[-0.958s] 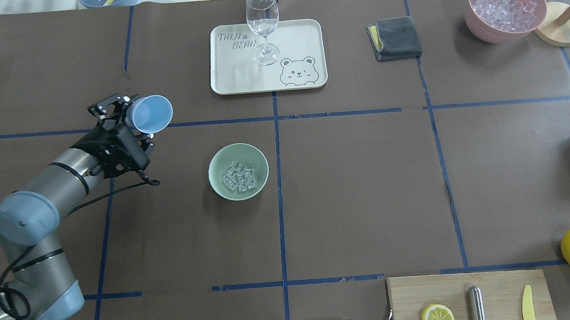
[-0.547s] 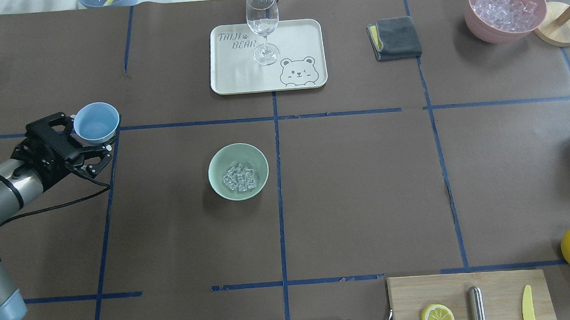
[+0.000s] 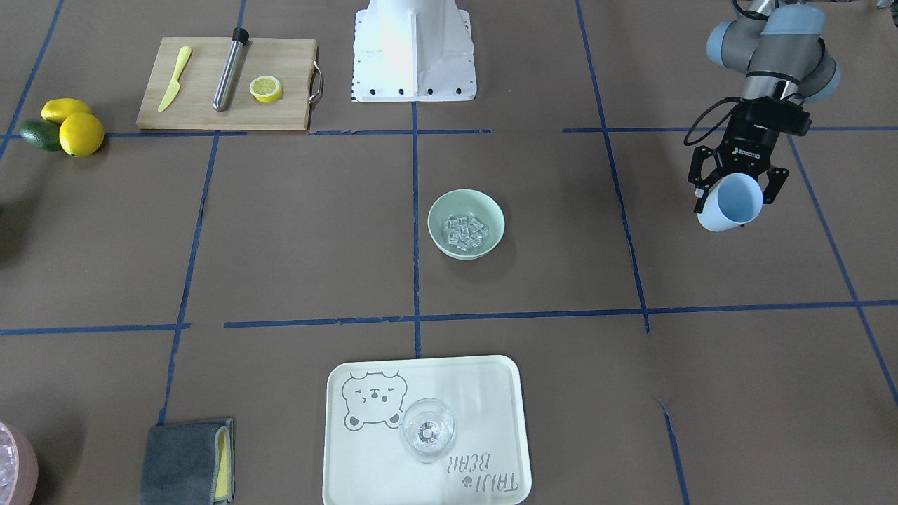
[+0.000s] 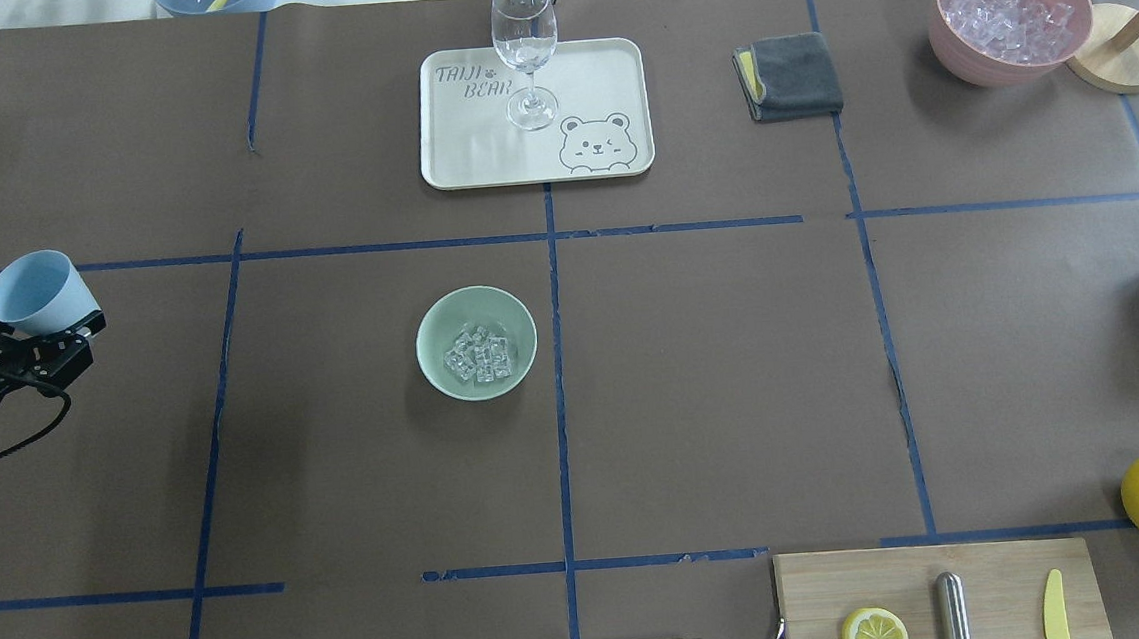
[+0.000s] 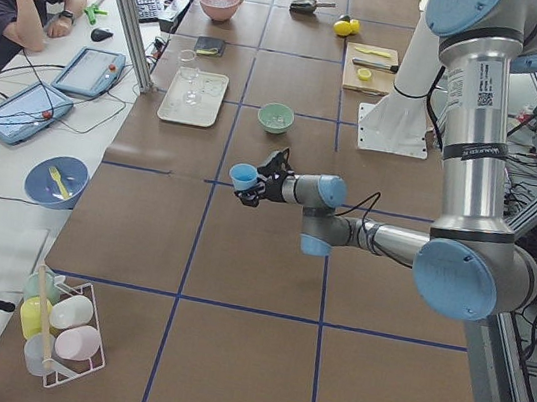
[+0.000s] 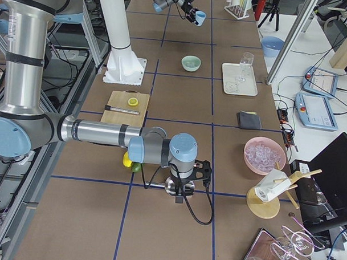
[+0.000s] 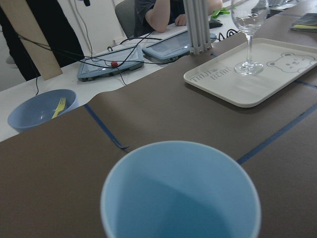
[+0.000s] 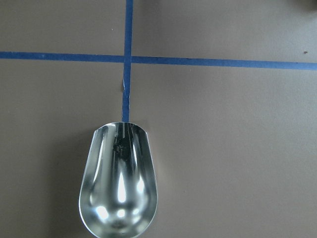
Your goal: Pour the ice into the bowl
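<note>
Brown blue-taped table [image 4: 733, 368]: left pincer [image 3: 734, 198] grips blue cup [image 3: 729, 205]; ice [image 4: 478, 356] fills bowl [image 4: 428, 341]; right pincer [image 6: 183, 186] unclear.

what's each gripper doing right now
Left gripper: closed on the blue cup.
Right gripper: cannot be told; a metal scoop shows under its wrist camera.

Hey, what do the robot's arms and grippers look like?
The left arm and right arm are silver tubes with pale blue joint caps. The left gripper is black, two-fingered, with white lettering and a looping black cable; the right gripper is black too, also cabled.
</note>
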You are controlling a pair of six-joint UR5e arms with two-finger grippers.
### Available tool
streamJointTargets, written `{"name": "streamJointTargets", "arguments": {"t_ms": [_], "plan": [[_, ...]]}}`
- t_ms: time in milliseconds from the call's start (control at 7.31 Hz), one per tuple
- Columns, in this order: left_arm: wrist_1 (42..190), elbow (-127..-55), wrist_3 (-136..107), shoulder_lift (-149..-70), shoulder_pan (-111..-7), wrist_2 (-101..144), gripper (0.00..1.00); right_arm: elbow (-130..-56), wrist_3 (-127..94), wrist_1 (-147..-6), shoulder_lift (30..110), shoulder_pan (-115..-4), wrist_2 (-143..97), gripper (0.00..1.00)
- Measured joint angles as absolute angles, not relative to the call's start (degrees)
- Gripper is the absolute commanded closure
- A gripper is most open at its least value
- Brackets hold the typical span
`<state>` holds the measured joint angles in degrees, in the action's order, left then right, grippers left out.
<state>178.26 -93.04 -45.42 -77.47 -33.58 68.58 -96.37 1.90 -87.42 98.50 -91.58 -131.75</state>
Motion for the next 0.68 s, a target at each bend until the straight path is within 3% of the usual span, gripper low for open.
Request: {"name": "streamJointTargets", "arguments": {"t_ms": [684], "plan": [[180.3, -83.7, -57.2, -77.8, -32.5, 56.2, 1.0, -96.5, 1.8, -87.2, 98.4, -91.6, -131.7, 0.0]]}}
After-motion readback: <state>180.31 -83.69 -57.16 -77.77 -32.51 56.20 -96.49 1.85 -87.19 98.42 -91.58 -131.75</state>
